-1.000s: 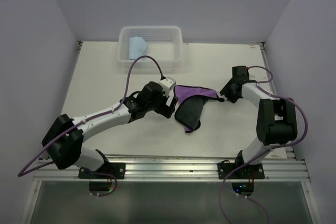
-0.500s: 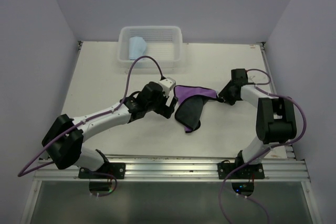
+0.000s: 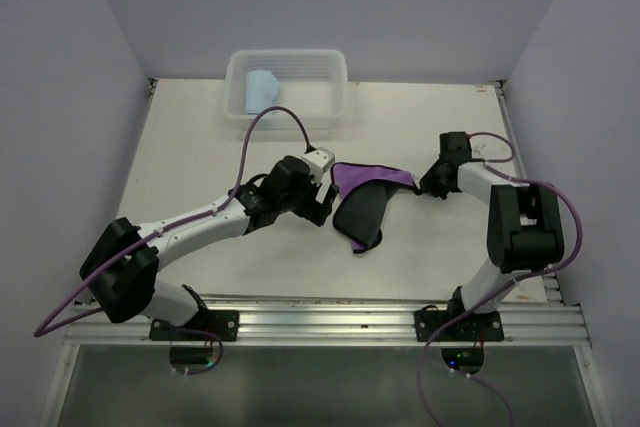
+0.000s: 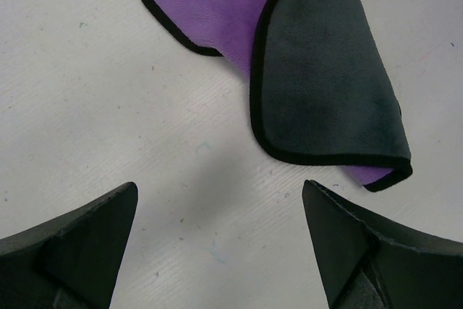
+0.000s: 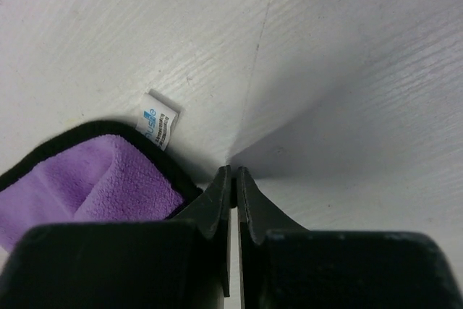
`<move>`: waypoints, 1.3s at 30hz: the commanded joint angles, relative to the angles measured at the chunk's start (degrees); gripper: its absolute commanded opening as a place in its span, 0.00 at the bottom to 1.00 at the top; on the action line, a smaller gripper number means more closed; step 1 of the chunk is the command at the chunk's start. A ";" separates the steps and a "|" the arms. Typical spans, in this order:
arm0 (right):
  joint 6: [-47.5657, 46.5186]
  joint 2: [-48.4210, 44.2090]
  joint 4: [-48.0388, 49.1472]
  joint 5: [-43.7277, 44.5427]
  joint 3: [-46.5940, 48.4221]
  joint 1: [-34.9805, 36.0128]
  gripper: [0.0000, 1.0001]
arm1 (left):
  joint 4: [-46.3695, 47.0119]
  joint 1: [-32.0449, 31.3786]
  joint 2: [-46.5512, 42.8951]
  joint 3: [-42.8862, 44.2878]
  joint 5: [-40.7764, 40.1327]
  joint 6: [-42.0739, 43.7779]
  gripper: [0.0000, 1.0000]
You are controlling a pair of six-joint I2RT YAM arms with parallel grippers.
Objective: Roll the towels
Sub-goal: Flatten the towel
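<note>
Purple towel (image 3: 365,202) lies mid-worktop (image 3: 200,167), half folded with the dark side up. The blue towel (image 3: 262,87) sits in the basket (image 3: 340,97). Looks like the corner-grab step. The right gripper (image 5: 233,179) has its jaws clamped at the tagged corner, but I can't tell if cloth's caught. The left gripper (image 4: 221,187) jaws gape wide nearby. Next I'd guess it needs pulling flat.

The top camera sits high up behind the arms and looks down on the whole table (image 3: 200,157), with the purple towel (image 3: 365,197) in the middle. The left wrist camera is low and close, looking past its two dark fingers (image 4: 72,244) at the towel just ahead. The right wrist camera is closest, peeking at the towel's corner with the white tag (image 5: 158,128). All three see that towel.
</note>
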 commanded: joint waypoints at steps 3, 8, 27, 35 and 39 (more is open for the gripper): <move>-0.57 -5.17 -1.81 -0.06 -2.44 0.22 0.00 | 0.13 -0.47 -0.11 2.07 -0.21 1.13 0.99; -1.45 -11.42 -4.35 -0.06 -6.57 0.22 0.00 | 0.92 -1.00 0.42 1.54 0.58 1.22 0.99; -4.35 -26.98 -7.79 -2.26 -19.68 0.22 0.00 | 15.59 5.75 7.72 -4.61 17.11 -16.96 0.89; -5.66 -26.28 -6.64 -2.96 -21.08 0.22 0.00 | 19.37 6.73 9.21 -6.19 19.04 -26.81 0.84; -6.63 -26.46 -6.56 -2.96 -21.61 0.22 0.00 | 22.63 7.79 10.79 -8.04 21.68 -32.17 0.78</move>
